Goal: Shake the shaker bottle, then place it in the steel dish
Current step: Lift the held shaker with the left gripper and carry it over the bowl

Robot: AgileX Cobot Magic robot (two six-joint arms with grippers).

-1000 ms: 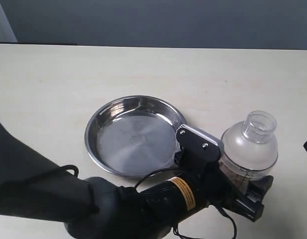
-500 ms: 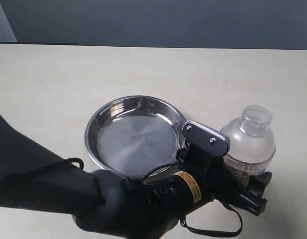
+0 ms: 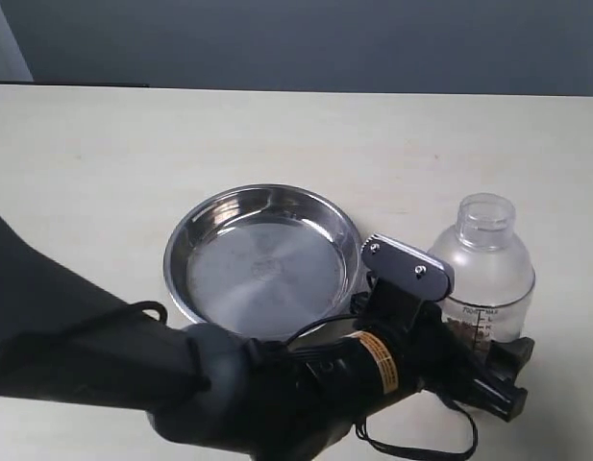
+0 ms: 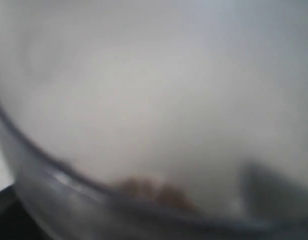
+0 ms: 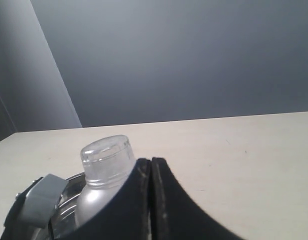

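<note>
Your left gripper (image 3: 483, 353) reaches across to the near right corner of the table (image 3: 133, 154), jaws closed on the lower body of the shaker bottle (image 3: 485, 264). The bottle is upright, with brown granules low inside. Its wall fills the left wrist view as a blur, so the grip only appears firm. The steel dish (image 3: 262, 264) lies just beside it, toward the middle of the table. Your right gripper (image 5: 151, 170) has its fingers pressed together, holding nothing.

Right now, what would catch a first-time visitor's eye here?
The clear plastic shaker bottle, brown granules inside, is upright on the right, gripped low by the black left claw. Just left of it lies a shiny round steel dish, empty.
</note>
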